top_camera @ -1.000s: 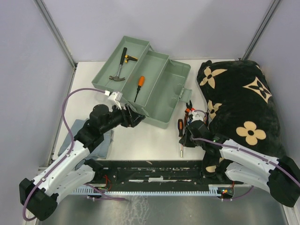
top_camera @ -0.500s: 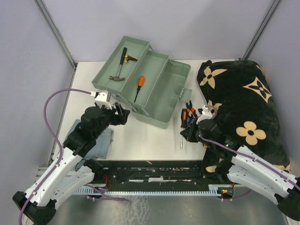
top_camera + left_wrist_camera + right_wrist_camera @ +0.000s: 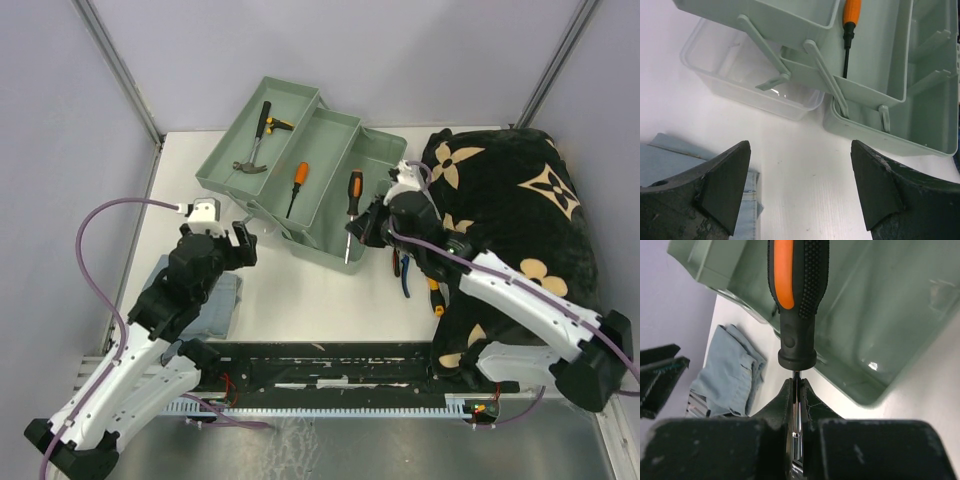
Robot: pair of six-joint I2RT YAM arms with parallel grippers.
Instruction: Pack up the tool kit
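The pale grey-green plastic toolbox lies open near the far edge of the white table, with a small steel hammer and a slim orange-handled screwdriver packed. The right gripper pinches the shaft of an orange-and-black screwdriver over the box. The left gripper hangs spread and empty. The dark-handled pliers lie unpacked.

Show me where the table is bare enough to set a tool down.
Widest bare patch: table between the toolbox front, the folded cloth, the pliers and the black rail. A narrower strip lies left of the toolbox. Crowded: between toolbox and blanket, where the right end effector holds a screwdriver and pliers lie.
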